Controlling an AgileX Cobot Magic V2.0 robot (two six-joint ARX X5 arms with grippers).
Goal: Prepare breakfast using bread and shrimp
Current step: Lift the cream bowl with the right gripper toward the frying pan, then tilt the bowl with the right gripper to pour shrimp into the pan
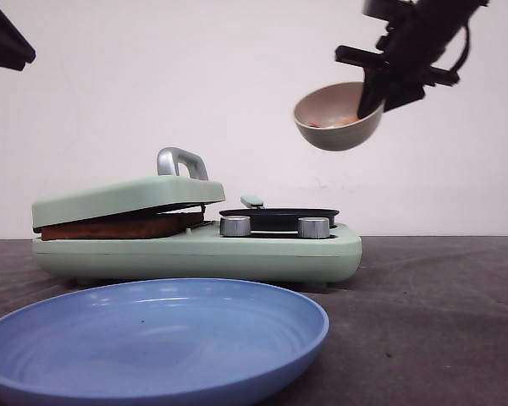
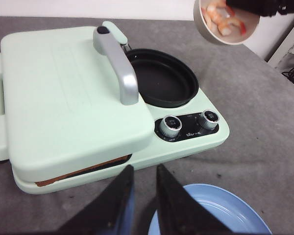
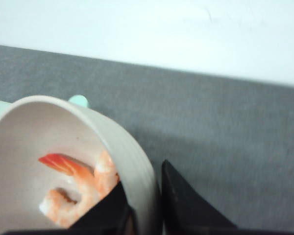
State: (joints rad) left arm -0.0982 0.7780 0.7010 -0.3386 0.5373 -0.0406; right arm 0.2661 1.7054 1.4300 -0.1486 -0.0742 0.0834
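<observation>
The bread [image 1: 118,227] shows only as a brown crust edge under the mint-green lid [image 1: 127,196] of the breakfast maker; the lid rests slightly ajar on it, as the left wrist view [image 2: 83,171] also shows. My right gripper [image 1: 377,93] is shut on the wall of a beige bowl [image 1: 339,127], held tilted in the air above the black round pan [image 1: 279,216]. The pink-orange shrimp [image 3: 83,188] lie inside the bowl [image 3: 132,161]. My left gripper [image 2: 144,169] is empty, its jaws a narrow slit apart, above the table in front of the maker.
A blue plate [image 1: 152,338] sits in front of the maker, close to the camera. The lid has a silver handle [image 2: 120,68]. Two silver knobs [image 2: 170,125] face front beside the pan [image 2: 161,78]. A white wall stands behind the table.
</observation>
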